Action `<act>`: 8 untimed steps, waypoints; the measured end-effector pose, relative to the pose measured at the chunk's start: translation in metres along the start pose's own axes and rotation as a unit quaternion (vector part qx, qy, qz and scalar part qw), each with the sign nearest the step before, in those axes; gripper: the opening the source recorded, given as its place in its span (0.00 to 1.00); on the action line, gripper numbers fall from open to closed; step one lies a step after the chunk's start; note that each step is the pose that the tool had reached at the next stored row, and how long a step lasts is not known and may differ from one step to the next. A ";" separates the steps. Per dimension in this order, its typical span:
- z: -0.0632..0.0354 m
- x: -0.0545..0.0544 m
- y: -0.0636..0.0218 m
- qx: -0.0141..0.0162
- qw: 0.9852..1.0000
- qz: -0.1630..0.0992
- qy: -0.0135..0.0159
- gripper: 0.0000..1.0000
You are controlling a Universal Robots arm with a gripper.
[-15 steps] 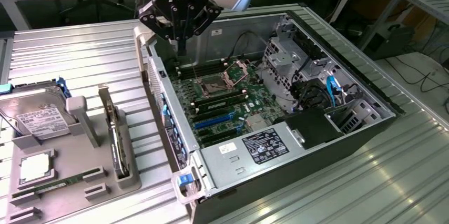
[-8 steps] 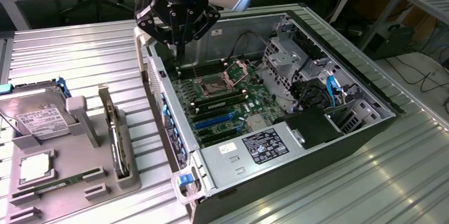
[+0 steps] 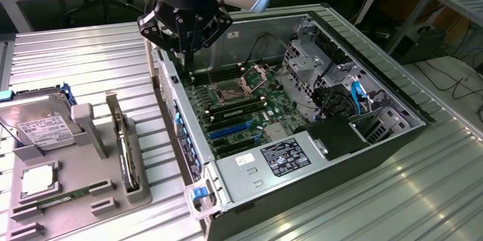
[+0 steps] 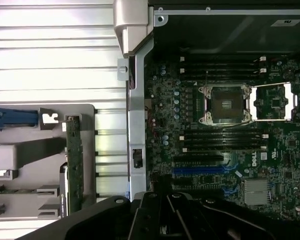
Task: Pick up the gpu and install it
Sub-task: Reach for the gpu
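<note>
So the end effector (image 3: 185, 51) hangs pinched shut and empty over the open computer case (image 3: 241, 43), while the gpu (image 3: 124, 145) stands on edge in its holder (image 3: 139, 193) on the table (image 3: 90, 54), probably so it's easy to grab from above.

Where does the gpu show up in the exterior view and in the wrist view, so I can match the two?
Exterior view: the gpu stands on edge in the grey holder at the exterior view's left, outside the computer case.
Wrist view: the gpu is seen edge-on in the same holder, beside the computer case.
Shared landmark: the CPU socket on the motherboard.
</note>
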State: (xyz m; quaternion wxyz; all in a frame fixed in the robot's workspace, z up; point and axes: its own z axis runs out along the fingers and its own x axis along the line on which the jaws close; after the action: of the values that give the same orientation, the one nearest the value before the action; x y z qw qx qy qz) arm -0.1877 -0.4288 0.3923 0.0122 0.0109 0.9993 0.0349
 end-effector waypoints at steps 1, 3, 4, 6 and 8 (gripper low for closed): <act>-0.0001 0.001 -0.0015 -0.001 1.000 0.000 0.000 0.11; -0.0004 0.003 -0.0044 -0.002 1.000 0.000 0.000 0.11; -0.0006 0.004 -0.0062 -0.002 1.000 0.000 0.000 0.11; -0.0008 0.007 -0.0095 -0.004 1.000 0.000 0.000 0.11; -0.0011 0.009 -0.0125 -0.004 1.000 0.000 0.000 0.11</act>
State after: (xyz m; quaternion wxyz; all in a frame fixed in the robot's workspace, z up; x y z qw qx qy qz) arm -0.1971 -0.4411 0.3924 0.0121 0.0104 0.9991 0.0390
